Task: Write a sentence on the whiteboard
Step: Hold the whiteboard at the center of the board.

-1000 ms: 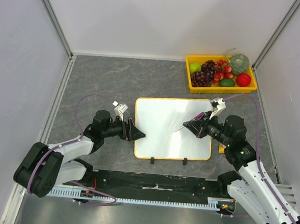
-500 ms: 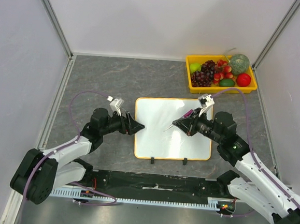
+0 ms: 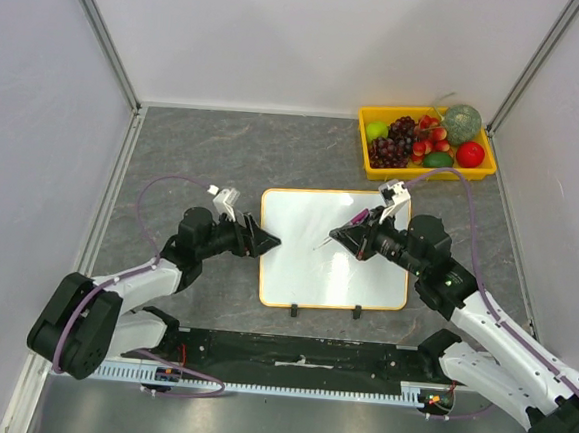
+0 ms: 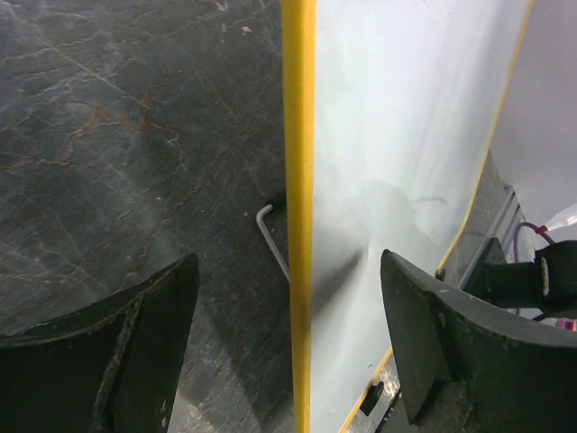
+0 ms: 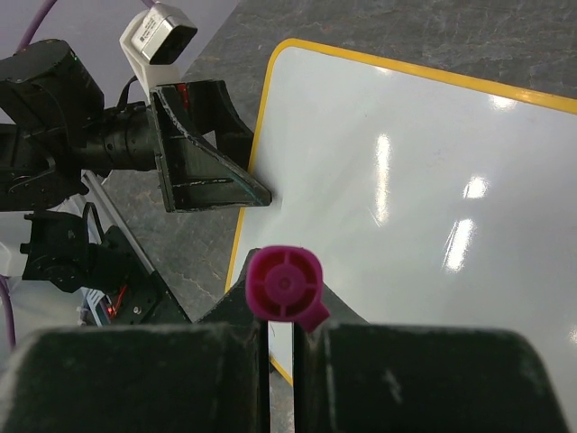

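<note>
Magenta marker (image 5: 284, 284) sits pinched in right gripper (image 3: 344, 238), poised over whiteboard (image 3: 305, 278); left gripper (image 3: 270, 242) gapes astride its frame (likely steadying).

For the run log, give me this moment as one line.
left gripper: open, straddling whiteboard left edge | right gripper: shut on magenta marker, above whiteboard | writing: none visible

In the upper right of the top view, a yellow tray (image 3: 413, 173) on the grey table (image 3: 204, 150) holds dark grapes (image 3: 393, 144), a melon (image 3: 462, 123) and a red apple (image 3: 470, 154).
</note>
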Available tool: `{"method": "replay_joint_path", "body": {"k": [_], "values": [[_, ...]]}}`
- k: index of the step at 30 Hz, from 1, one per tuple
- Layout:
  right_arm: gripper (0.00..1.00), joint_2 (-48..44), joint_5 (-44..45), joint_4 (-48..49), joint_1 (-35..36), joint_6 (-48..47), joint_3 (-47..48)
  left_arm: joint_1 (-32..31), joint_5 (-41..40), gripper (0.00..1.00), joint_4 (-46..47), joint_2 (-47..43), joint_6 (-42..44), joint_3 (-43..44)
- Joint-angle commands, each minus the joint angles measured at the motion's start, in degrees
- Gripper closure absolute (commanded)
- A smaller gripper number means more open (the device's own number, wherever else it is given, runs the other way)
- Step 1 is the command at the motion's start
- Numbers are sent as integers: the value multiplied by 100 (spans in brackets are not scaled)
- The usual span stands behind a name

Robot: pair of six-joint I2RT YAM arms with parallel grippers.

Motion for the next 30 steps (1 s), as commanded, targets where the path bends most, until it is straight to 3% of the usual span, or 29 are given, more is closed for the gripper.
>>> {"method": "replay_joint_path", "body": {"k": [1, 7, 14, 30], "values": [[100, 26, 177, 287, 79, -174, 343, 28, 583, 15, 879, 242, -230, -37], [100, 158, 449, 278, 211, -192, 448, 37, 1102, 23, 1459, 524, -335, -231], [100, 360, 784, 559, 448, -342, 554, 37, 1234, 30, 1688, 208, -344, -486], [100, 896, 1460, 928, 870, -799, 826, 37, 1392, 62, 1548, -39, -362, -776]]}}
